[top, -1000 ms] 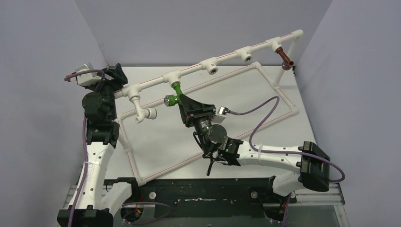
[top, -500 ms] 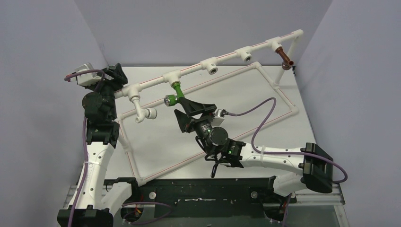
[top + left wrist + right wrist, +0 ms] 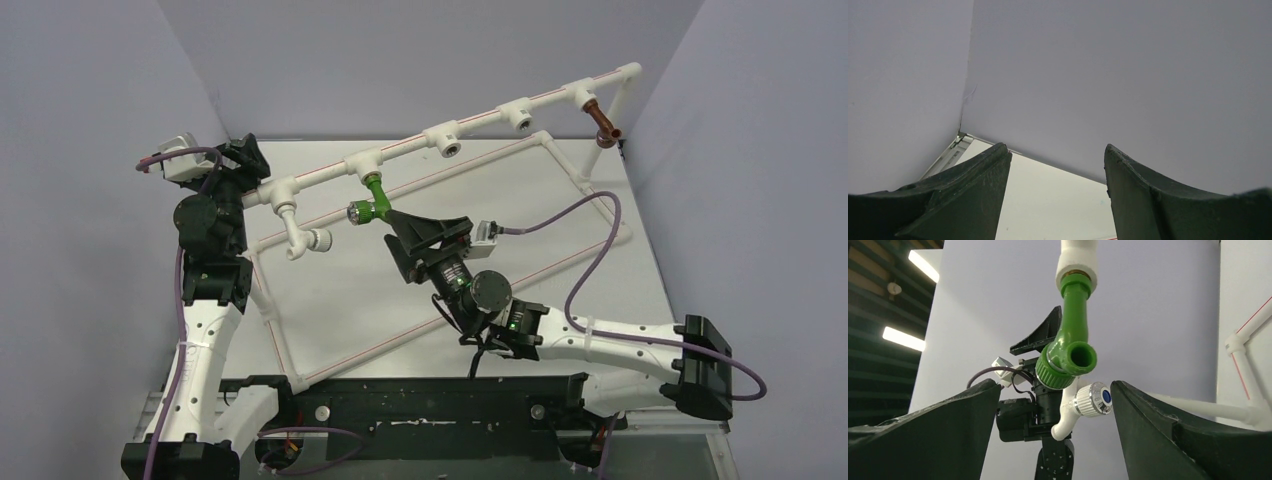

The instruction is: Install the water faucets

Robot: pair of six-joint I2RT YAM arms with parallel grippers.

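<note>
We see the green faucet [image 3: 1073, 325] hanging stem-up from its socket on the pipe [image 3: 480, 128], with the spout mouth facing the right wrist camera. It lies ahead of and above the right gripper [image 3: 425, 225], untouched. That gripper is spread wide and empty, and the right arm is the nearer one.

The left gripper [image 3: 1055, 150] is also spread and empty, facing the wall [image 3: 1108, 75].

We count three seated: the green one, a brown faucet [image 3: 604, 122] and a white faucet [image 3: 303, 238] — plus two bare sockets [image 3: 447, 143].

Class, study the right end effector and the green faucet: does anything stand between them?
Nothing visible does. In the right wrist view the right end effector, open, faces the green faucet directly, with only free space between. The faucet hangs from its white tee socket; the white tap sits behind it, not in front.
</note>
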